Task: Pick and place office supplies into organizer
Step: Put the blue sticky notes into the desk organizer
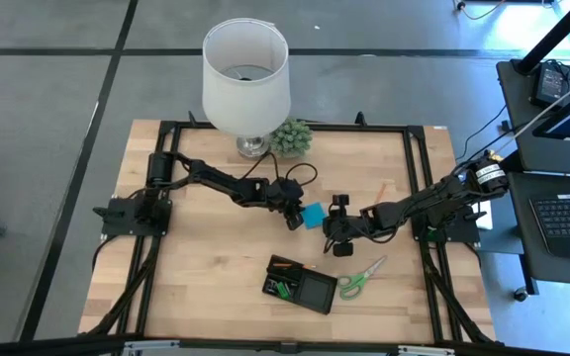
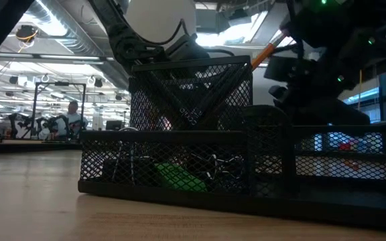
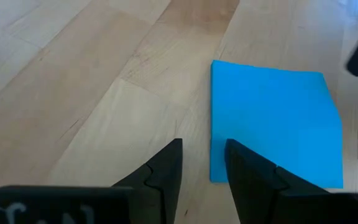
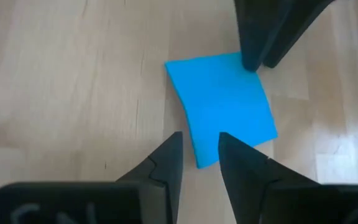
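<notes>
Nearest the low camera stands the organizer (image 1: pixel 300 285), a black mesh tray toward the table's (image 1: pixel 196 287) front edge; it already holds a small green piece (image 2: pixel 176 177) and what look like black clips in its low compartment, though the mesh makes them hard to tell apart. Green-handled scissors (image 1: pixel 362 278) lie just beside its right end, not yet stowed, likely because they wait their turn.

Farther in, at the table's middle, the blue sticky-note pad (image 1: pixel 313 215) lies flat on the wood, well apart from the organizer. Both arms have converged on it from opposite sides. The left hand (image 3: pixel 204 163) sits low at one edge of the pad, its fingers narrowly parted with nothing between them. The right hand (image 4: pixel 199 152) is at the opposite edge, fingers likewise a narrow gap apart and empty. A flat pad offers little to pinch from above, so the two hands probably flank it so that one can brace or tip it while the other gets an edge.

An orange pencil (image 1: pixel 377 191) lies beyond the right arm. Farthest back stand a white lamp (image 1: pixel 245 74) and a small green plant (image 1: pixel 291 136).
</notes>
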{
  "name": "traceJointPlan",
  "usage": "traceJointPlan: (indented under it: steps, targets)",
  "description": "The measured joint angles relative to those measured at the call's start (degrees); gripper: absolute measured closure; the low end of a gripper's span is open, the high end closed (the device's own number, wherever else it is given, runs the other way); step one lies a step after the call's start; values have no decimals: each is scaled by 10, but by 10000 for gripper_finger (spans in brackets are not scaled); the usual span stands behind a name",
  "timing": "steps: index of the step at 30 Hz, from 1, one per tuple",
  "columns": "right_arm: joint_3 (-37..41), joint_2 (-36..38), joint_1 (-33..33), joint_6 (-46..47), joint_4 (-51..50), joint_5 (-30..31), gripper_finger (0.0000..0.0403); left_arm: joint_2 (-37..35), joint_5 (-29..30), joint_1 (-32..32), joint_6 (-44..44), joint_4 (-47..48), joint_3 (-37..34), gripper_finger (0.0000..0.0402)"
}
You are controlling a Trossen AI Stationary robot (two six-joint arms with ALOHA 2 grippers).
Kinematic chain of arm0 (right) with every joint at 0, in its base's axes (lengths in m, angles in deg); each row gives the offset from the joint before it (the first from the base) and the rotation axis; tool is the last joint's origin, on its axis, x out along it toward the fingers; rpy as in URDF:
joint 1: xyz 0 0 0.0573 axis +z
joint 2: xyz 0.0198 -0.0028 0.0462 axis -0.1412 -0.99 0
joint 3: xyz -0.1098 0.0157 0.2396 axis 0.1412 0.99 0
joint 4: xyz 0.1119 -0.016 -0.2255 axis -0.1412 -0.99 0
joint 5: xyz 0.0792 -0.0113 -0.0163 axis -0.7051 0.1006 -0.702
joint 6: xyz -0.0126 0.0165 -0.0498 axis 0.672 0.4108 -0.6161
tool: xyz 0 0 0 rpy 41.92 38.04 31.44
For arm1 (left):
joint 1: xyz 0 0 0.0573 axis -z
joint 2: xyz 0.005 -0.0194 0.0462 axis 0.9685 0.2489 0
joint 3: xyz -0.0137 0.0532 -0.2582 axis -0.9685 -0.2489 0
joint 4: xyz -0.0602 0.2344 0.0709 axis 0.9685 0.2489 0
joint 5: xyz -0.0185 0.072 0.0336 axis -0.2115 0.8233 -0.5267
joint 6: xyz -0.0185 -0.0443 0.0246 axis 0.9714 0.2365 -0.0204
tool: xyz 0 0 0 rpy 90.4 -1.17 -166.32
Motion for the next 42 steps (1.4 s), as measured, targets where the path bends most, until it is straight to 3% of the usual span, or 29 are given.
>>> traceJointPlan:
  steps: [5,12,21,32,42]
  targets:
    - [31,0,1,-14,58,0,298,0,-2,0,6,0,0,286]
    - [42,-1,1,-106,93,0,298,1,-9,0,22,0,-1,286]
    - [27,-61,3,-173,128,0,298,2,-20,-5,37,-2,-1,286]
    - [-19,-117,24,-179,121,107,305,2,-24,-5,38,-6,-2,286]
    - [-22,-115,44,-161,110,139,333,2,-29,-5,47,-5,-2,286]
